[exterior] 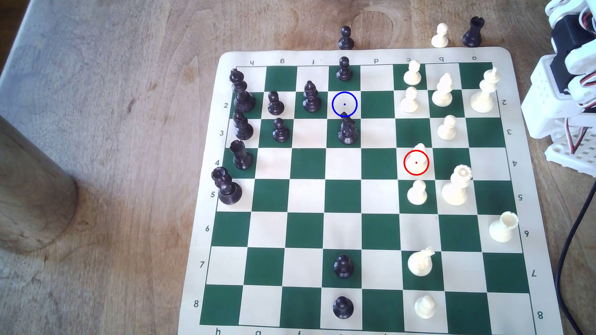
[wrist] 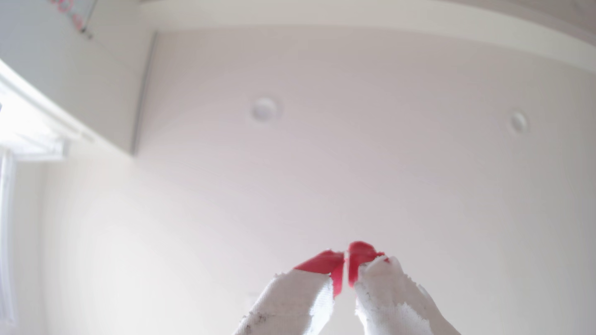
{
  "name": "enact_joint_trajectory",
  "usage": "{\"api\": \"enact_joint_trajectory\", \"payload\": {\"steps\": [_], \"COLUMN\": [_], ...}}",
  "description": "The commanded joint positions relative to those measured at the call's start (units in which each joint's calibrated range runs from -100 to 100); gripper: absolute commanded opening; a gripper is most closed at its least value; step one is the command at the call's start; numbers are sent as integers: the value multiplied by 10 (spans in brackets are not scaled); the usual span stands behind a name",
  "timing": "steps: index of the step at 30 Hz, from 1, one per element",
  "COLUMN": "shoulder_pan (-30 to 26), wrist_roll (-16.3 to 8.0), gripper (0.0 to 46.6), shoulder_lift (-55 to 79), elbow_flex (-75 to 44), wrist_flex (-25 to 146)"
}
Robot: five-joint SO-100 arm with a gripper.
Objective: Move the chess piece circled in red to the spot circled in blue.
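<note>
The chess piece [exterior: 418, 154], a slim cream bishop, stands on the red-ringed cream square on the exterior view's right side of the board [exterior: 342, 225]. The spot [exterior: 344, 104] is a cream square ringed in blue with a blue dot, and nothing stands on it. It lies two columns to the exterior view's left of the piece and two rows farther back. My gripper [wrist: 345, 257] points up at a white ceiling. Its red-tipped, white-wrapped fingers [wrist: 322, 262] are shut together on nothing. The white arm body [exterior: 561, 83] sits off the board at the exterior view's right edge.
A black knight [exterior: 347, 130] stands right in front of the spot, a black pawn [exterior: 344, 69] behind it and a black bishop [exterior: 311, 96] beside it. A cream pawn [exterior: 417, 192] and queen [exterior: 456, 186] flank the piece. A black cable [exterior: 574, 244] runs at the right.
</note>
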Motion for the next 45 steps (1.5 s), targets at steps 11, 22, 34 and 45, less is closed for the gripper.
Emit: {"api": "enact_joint_trajectory", "payload": {"steps": [11, 22, 34, 45], "shoulder_pan": [-5, 11, 77, 50], "wrist_roll": [1, -2, -7, -27], "gripper": [2, 2, 2, 2], "shoulder_lift": [2, 2, 3, 3], "elbow_flex": [-70, -248, -425, -524], "wrist_flex": [208, 600, 1071, 1570]}}
